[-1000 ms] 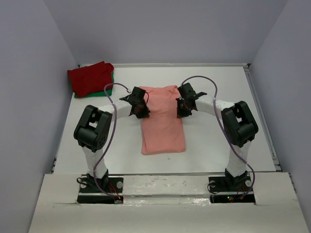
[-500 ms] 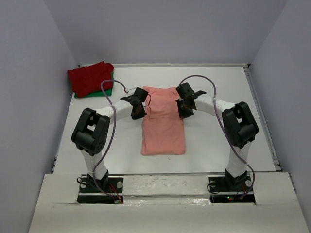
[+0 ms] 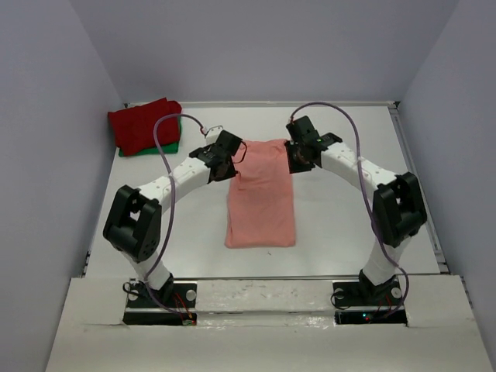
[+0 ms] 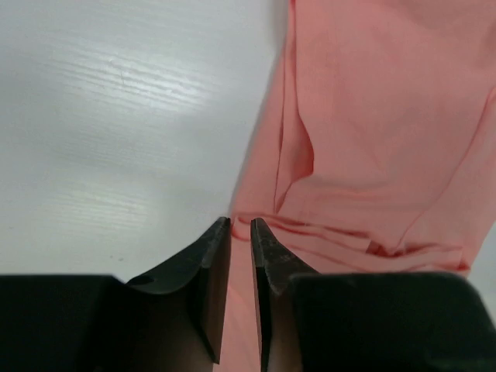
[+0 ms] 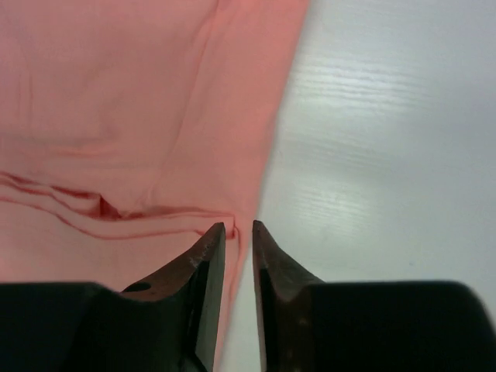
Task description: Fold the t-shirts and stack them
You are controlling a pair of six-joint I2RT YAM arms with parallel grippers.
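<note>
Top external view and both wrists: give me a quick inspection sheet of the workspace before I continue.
Surface: white table, no stains seen.
Job's things: salmon-pink cloth t-shirt, a long strip mid-table; dark red folded t-shirt stacked on green folded t-shirt, far left corner.
Clutter: nothing seen.
Grippers: left gripper and right gripper, fingers slightly open above the salmon-pink t-shirt, holding nothing.
Cables: a purple cable loops over each arm.
Surroundings: plain grey walls.
</note>
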